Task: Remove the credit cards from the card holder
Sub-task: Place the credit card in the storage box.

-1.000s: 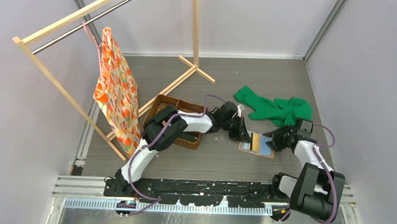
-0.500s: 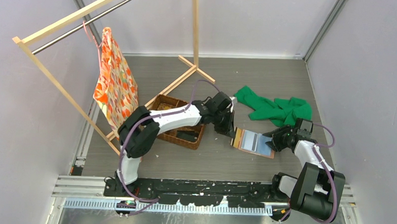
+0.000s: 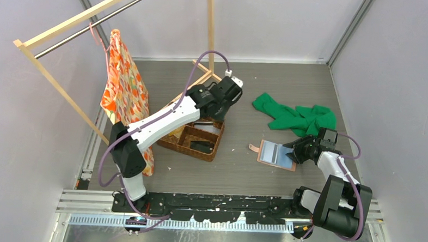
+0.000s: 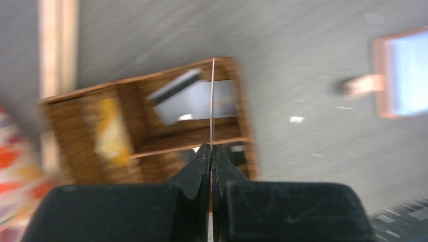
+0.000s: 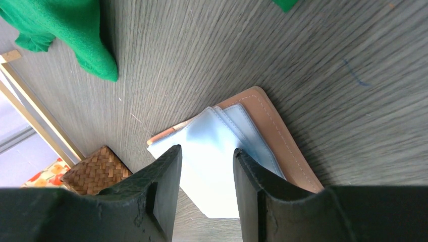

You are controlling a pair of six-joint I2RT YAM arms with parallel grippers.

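Observation:
The salmon-pink card holder lies open on the table, grey inner panels up, strap tab to the left. It also shows in the right wrist view and, blurred, in the left wrist view. My right gripper is open, and its fingertips straddle the holder's grey panels at its right edge. My left gripper hangs over the brown woven basket, away from the holder. In its wrist view the left gripper is shut on a thin credit card seen edge-on. Another grey card lies in the basket.
A green cloth lies behind the card holder. A wooden clothes rack with an orange patterned fabric stands at the back left, its foot beside the basket. A yellow item and a dark card lie in the basket.
My left arm has swung from the card holder back and left to over the basket, with a card pinched in it. The card holder and my right gripper stayed put.

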